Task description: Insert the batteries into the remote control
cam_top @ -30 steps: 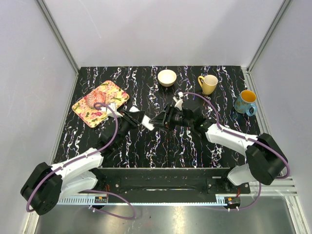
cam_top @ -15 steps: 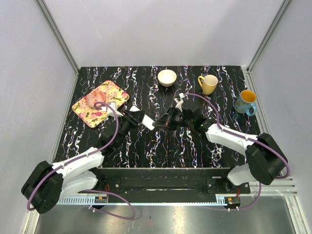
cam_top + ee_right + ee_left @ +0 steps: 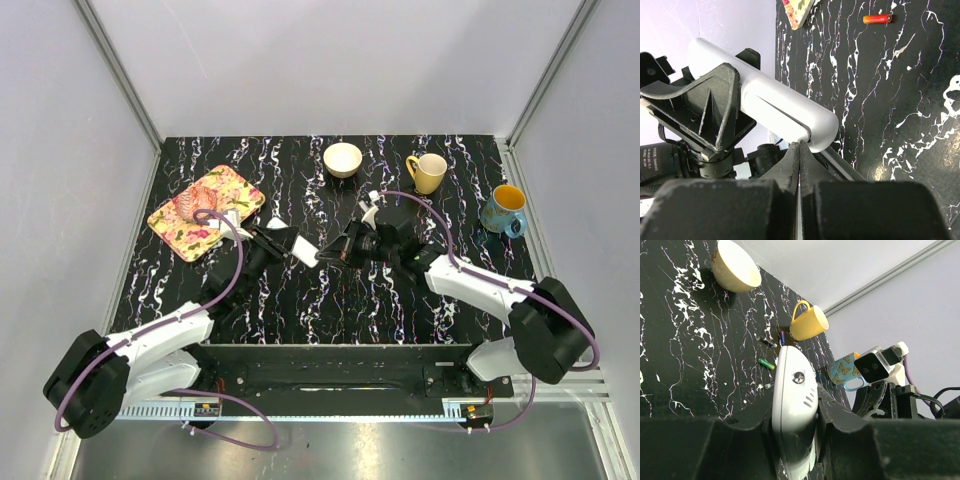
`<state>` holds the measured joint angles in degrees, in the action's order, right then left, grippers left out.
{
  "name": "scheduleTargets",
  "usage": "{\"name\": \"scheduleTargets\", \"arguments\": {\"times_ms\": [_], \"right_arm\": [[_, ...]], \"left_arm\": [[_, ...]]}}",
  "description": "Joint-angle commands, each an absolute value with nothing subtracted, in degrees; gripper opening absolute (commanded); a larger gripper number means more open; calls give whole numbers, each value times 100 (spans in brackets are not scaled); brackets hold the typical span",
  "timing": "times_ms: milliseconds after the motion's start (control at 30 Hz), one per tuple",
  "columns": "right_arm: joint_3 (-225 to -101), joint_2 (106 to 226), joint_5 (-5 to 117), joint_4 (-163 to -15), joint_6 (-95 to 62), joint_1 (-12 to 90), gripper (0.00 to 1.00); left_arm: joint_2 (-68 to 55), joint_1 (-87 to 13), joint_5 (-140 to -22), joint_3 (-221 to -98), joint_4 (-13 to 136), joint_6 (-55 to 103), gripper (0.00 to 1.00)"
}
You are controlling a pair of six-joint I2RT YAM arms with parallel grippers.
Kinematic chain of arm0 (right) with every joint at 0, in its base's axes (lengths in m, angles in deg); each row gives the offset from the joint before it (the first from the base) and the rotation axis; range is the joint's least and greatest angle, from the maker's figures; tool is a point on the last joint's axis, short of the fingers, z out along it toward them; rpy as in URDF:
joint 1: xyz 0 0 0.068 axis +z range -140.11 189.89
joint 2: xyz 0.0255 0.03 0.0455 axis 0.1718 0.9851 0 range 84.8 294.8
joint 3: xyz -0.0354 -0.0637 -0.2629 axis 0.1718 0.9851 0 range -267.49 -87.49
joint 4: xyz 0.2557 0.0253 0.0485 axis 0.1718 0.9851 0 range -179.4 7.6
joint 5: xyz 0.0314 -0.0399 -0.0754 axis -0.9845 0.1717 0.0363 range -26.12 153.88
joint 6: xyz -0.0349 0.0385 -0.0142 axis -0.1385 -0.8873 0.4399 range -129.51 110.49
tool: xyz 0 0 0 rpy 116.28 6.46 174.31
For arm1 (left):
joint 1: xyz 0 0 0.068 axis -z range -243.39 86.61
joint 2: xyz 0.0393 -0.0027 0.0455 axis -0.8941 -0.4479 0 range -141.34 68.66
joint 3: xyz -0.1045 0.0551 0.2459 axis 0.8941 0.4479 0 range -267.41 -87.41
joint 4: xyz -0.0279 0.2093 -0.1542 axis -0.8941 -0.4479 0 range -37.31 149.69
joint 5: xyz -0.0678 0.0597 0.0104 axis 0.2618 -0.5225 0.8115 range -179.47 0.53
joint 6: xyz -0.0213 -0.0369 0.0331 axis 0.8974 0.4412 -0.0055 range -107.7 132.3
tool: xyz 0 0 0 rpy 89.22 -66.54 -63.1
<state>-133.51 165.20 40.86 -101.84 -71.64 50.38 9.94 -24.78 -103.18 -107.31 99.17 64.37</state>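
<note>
left gripper grips remote control by its long sides, held off the table | right gripper pinched closed, tips touching the remote's rounded end at a seam | green battery lies on table beyond, near yellow mug

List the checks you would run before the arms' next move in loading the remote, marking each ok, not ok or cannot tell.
1. Grip: the left gripper clamps the remote: ok.
2. Contact: the right gripper is shut, its tips at the remote's seam: ok.
3. Access: the cover is open: not ok, it looks closed.
4. Supply: a green battery lies on the table: ok.
5. Pickup: either gripper holds a battery: not ok.
6. Polarity marks readable: cannot tell.
</note>
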Motion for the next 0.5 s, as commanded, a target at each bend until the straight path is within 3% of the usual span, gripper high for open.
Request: {"name": "scheduleTargets", "arguments": {"times_ms": [0,467], "right_arm": [[-13556,16136,3998,-10575,-7051,5129,0],[-13276,15995,4068,-10373,-7007,5120,0]], "left_arm": [[1004,-2331,-10133,-10956,9828,6381,0],[1057,-2621,-9888,-11000,9801,6819,0]]}}
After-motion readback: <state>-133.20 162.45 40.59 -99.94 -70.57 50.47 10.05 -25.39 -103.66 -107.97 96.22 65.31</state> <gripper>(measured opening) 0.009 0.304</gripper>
